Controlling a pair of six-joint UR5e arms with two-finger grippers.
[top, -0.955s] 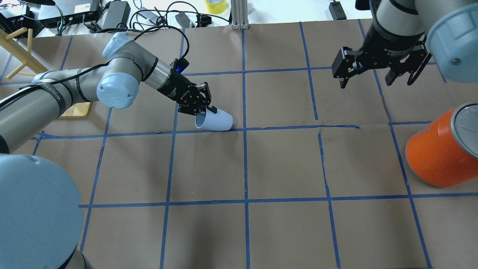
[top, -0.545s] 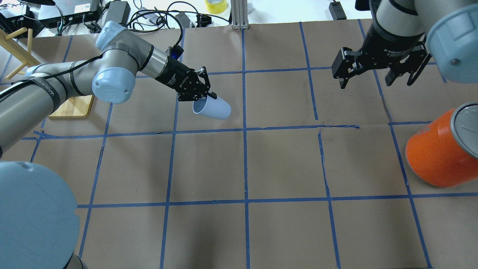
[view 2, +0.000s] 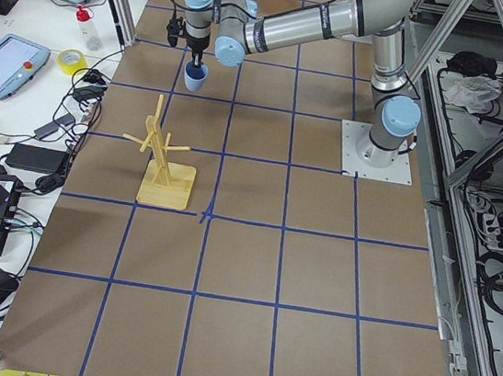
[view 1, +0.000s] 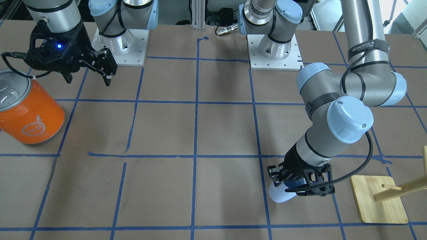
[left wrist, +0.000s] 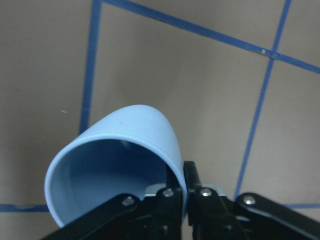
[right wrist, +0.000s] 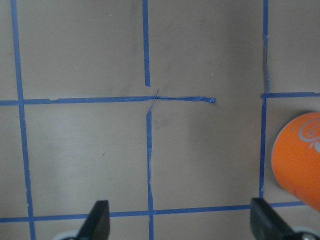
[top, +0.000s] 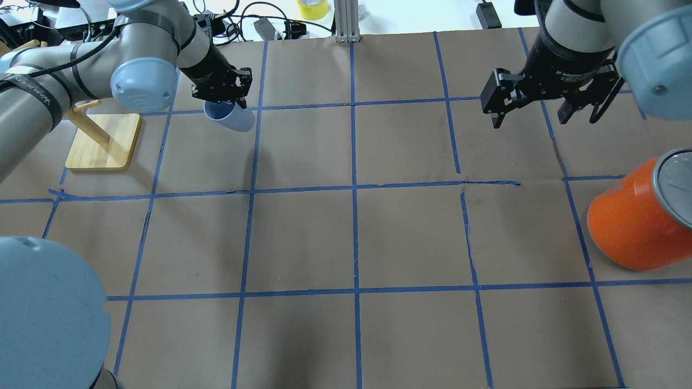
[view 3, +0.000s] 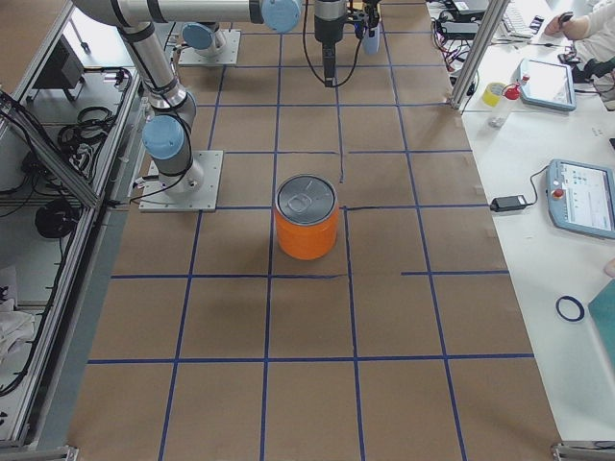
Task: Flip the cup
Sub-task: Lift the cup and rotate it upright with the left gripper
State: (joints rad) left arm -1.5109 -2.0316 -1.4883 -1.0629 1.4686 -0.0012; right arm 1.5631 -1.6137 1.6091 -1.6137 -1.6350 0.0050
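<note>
The pale blue cup [top: 231, 116] hangs tilted in the air at the far left of the table, with its open mouth turned up toward my left gripper [top: 223, 100]. That gripper is shut on the cup's rim, one finger inside and one outside, as the left wrist view shows on the cup [left wrist: 125, 150]. The cup's rounded base [view 1: 278, 196] pokes out below the gripper [view 1: 300, 184] in the front-facing view. The cup also shows in the left view [view 2: 195, 76]. My right gripper [top: 530, 119] is open and empty above the far right of the table [right wrist: 181, 225].
A large orange can [top: 635, 221] with a silver top stands at the right edge, at the left edge in the front-facing view [view 1: 30, 115]. A wooden peg rack on a square base [top: 102, 141] stands just left of the cup. Cables and gear lie beyond the far edge.
My left arm has lifted the cup off the table and carried it back and to the left, toward the wooden rack. The right arm has not moved.
</note>
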